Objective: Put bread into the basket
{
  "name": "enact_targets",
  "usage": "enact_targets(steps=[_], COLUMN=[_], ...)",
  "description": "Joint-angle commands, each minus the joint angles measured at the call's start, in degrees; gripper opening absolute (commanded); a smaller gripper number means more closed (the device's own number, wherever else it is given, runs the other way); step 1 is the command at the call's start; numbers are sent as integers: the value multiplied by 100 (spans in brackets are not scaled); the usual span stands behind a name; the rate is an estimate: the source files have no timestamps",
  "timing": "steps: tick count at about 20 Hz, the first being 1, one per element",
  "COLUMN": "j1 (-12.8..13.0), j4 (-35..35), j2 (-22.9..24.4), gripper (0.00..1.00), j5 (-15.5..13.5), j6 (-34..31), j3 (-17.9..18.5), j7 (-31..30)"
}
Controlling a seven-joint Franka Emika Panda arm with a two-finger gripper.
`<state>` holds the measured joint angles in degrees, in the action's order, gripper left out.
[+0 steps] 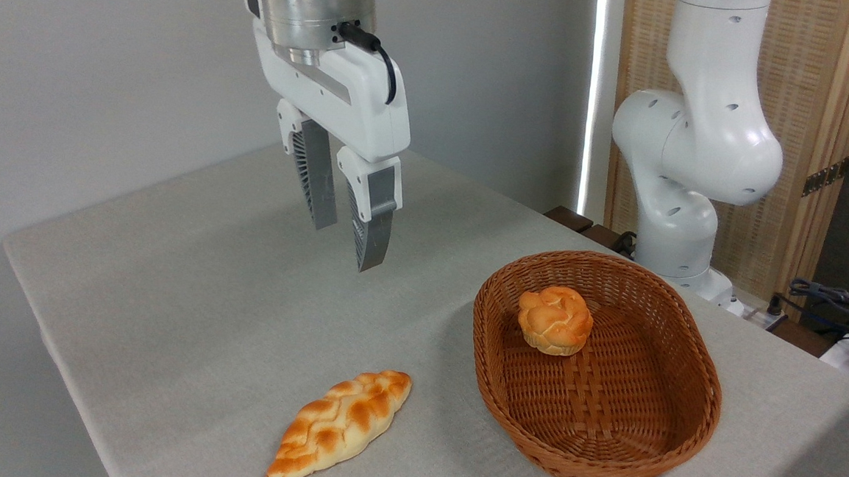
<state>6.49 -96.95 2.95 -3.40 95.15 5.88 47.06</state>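
The bread (554, 320), a small round golden bun with a knotted top, lies inside the basket (697, 366) near its far end. The basket is a large oval reddish-brown wicker one on the right half of the table. My gripper (346, 247) hangs in the air above the table, well to the left of the basket and higher than its rim. It is open, and nothing sits between its two grey fingers (372, 224).
A longer braided loaf (341, 424) lies near the table's front edge, left of the basket. The grey cloth-covered table (192, 305) ends at the left and front. The arm's white base (680, 210) stands behind the basket, with cables (833, 300) at far right.
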Motion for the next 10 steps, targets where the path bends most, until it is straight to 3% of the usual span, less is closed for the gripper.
enact_targets(steps=[1, 4, 10], j1=[-456, -500, -500], j4=[150, 150, 168], j2=[-75, -75, -75], gripper=[100, 100, 100], j5=[5, 383, 427], j6=[-85, -85, -93], j3=[-526, -649, -632], j7=[-92, -39, -13])
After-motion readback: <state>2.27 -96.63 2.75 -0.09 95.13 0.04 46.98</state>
